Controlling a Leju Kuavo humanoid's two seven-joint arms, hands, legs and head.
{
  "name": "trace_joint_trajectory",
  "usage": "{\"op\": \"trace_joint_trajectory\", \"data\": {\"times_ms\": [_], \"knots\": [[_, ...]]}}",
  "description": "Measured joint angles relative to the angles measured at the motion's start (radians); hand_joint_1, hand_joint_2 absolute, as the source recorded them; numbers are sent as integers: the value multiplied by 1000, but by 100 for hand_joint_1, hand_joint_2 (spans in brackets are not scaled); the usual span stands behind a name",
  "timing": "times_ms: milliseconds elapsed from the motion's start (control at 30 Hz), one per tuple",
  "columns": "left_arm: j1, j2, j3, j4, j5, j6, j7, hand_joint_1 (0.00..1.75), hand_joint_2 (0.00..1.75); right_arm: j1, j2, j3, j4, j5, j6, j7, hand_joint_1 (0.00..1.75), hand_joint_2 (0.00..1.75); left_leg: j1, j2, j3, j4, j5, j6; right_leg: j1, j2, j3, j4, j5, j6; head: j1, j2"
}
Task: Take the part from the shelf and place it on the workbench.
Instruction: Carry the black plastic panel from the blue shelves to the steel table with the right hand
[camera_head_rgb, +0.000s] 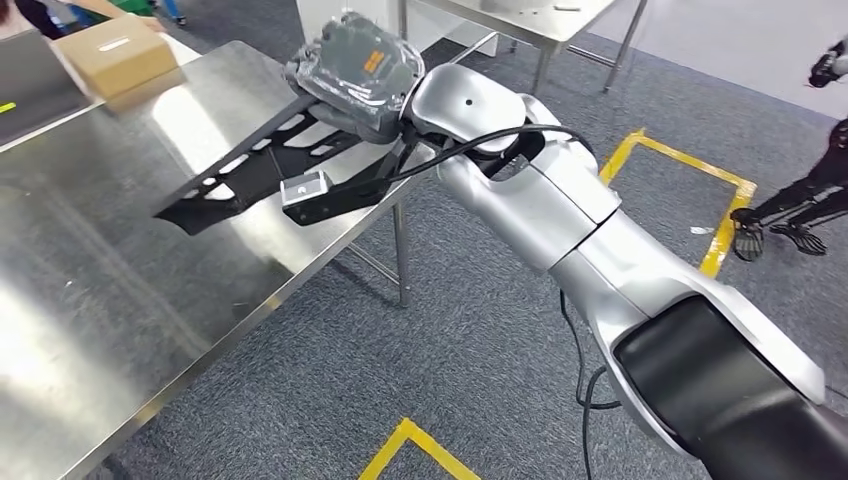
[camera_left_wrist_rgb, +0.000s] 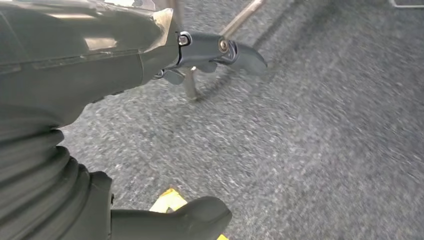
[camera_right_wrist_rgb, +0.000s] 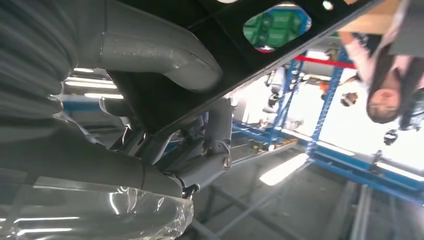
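Matt black metal part (camera_head_rgb: 250, 170) over a glossy brushed-steel workbench (camera_head_rgb: 120, 300); rough grey carpet (camera_head_rgb: 480, 330).

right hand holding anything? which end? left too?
The right hand grips the black slotted part at its right end, the left end reaching over the steel workbench. The left hand holds nothing, its fingers apart.

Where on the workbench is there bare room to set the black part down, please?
The workbench is bare steel from under the black part, held by the right hand, down to its near edge. The far corner is crowded by a cardboard box.
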Motion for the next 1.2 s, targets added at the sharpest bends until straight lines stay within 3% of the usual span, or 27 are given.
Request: {"op": "trace_joint_trajectory", "data": {"times_ms": [67,133,233,333,433,567,967,1067,1200], "knots": [[1,-3,0,0,-4,13,-1,0,175,5,1,7,0,4,-4,-9,175,175,1,-17,1,2,-2,-3,-6,2,47,-121,60,18,0,0],[1,-4,0,0,-5,21,-1,0,175,6,3,13,1,6,-10,-13,175,175,-3,-27,-1,6,-5,-12,-10,7,101,-243,111,20,0,0],[2,-3,0,0,-6,27,-1,0,175,8,9,19,3,8,-18,-17,175,175,-3,-28,-3,8,-8,-20,-11,10,117,-280,129,8,-2,0],[3,-4,0,0,-7,33,-2,0,175,9,11,20,6,8,-22,-24,175,175,-2,-24,17,-21,-2,-25,-10,12,132,-302,137,-2,-2,0],[3,-3,0,0,-7,38,-4,0,175,9,12,26,12,8,-28,-33,175,175,-2,-22,68,-96,24,-31,-10,15,176,-367,160,-13,-2,0],[3,0,0,0,-6,44,-4,0,175,9,16,40,21,8,-35,-41,175,175,-2,-21,153,-228,74,-37,-9,16,254,-486,205,-18,-2,0],[3,0,1,0,-6,47,-4,0,175,12,19,63,51,13,-47,-48,175,175,-2,-21,398,-645,246,-47,-7,17,478,-865,357,-17,-2,0],[3,-1,3,0,-5,47,-4,0,175,13,19,64,57,8,-49,-50,175,175,-1,-21,415,-677,264,-48,-6,17,493,-891,374,-17,-1,0],[3,-1,8,0,-4,43,-3,0,175,16,19,64,61,-3,-57,-53,175,175,0,-21,366,-612,242,-48,-6,18,455,-851,363,-17,-2,0]]}}
